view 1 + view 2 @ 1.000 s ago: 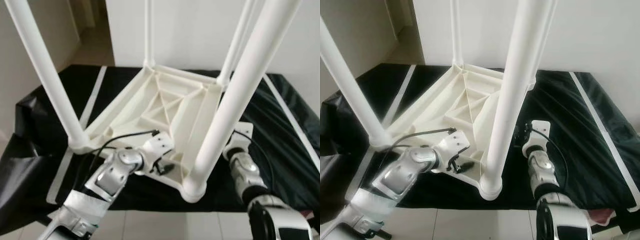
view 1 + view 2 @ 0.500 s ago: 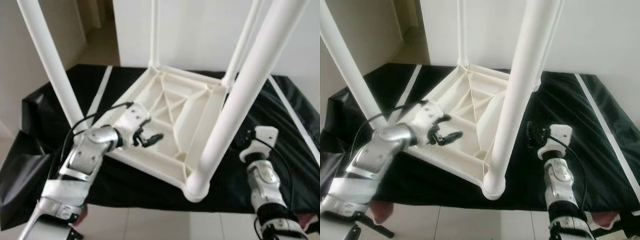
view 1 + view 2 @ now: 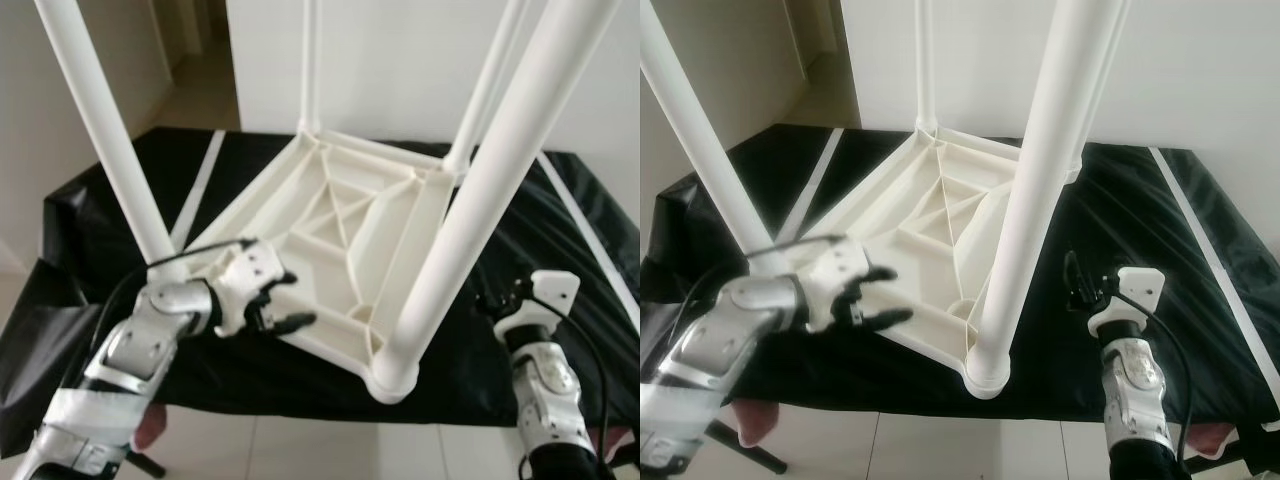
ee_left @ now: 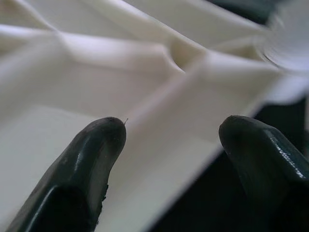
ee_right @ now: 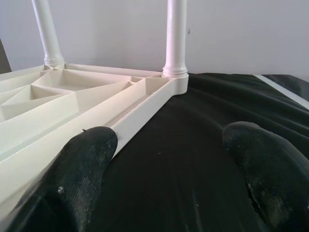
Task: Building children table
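A white plastic children's table lies upside down on a black sheet, all its legs pointing up. The nearest leg rises from the front corner, another leg from the left corner. My left gripper is open at the table's near left edge, with the ribbed underside between its fingers. My right gripper is open over the sheet right of the table, apart from it. The right wrist view looks along the table's rim toward a far leg.
The black sheet has white stripes and covers a low platform. A white wall stands right behind it. Pale tiled floor runs along the near edge. Something pink sits under the sheet's front left.
My left gripper has drawn back from over the ribbed underside to the near left edge. The right gripper has pulled back toward me and higher. The table has not moved since half a second ago.
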You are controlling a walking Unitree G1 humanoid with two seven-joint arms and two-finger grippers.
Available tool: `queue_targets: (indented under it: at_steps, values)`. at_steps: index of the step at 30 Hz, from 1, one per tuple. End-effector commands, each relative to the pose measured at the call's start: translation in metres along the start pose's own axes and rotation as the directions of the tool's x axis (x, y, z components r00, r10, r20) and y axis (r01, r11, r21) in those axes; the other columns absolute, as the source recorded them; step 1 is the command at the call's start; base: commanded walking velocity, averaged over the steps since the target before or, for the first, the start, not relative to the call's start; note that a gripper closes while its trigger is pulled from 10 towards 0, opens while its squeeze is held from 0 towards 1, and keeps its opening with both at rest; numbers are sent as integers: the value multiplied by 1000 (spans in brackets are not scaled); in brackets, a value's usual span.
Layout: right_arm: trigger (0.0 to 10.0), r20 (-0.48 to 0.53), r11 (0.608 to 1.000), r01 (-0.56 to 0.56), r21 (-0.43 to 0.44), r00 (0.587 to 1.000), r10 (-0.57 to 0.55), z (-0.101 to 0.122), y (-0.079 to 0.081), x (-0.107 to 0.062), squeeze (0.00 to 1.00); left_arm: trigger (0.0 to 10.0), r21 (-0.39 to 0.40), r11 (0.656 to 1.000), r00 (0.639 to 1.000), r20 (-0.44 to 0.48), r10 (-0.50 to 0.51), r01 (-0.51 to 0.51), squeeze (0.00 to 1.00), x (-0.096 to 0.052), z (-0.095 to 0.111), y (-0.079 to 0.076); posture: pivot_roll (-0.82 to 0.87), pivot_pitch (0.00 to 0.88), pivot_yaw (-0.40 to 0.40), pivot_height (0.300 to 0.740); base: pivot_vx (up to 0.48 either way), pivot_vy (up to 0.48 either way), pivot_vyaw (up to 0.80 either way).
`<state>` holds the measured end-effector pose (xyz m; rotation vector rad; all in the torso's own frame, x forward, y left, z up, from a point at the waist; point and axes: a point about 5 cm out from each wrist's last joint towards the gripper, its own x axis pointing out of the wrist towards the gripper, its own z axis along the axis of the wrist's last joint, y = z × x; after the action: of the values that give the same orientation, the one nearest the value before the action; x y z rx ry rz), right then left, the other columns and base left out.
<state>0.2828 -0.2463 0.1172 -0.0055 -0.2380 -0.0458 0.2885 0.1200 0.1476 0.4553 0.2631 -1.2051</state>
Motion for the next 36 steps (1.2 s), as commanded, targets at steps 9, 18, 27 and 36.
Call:
queue_targets:
  at_steps: [9,18,27,36]
  values:
    - [10000,-26,1000,10,-10,1000,-10,7,-3,-7,0,10000,-8,997,992,-99,-80,80,0,0,-23,-13,-2,0,-27,740,0,0,0]
    - [10000,-32,1000,5,-21,999,-6,10,-4,-5,0,10000,-16,991,967,-224,124,-131,0,13,-38,8,-6,0,-31,740,0,0,0]
    - [10000,-48,999,13,-33,999,-15,11,-5,-7,0,10000,-95,961,942,-244,229,-259,0,29,-38,8,-9,0,-28,740,0,0,0]
    - [10000,-47,999,17,-29,999,-18,12,-3,-6,0,10000,-174,877,883,-236,405,-449,0,40,-24,25,-7,0,-25,740,0,0,0]
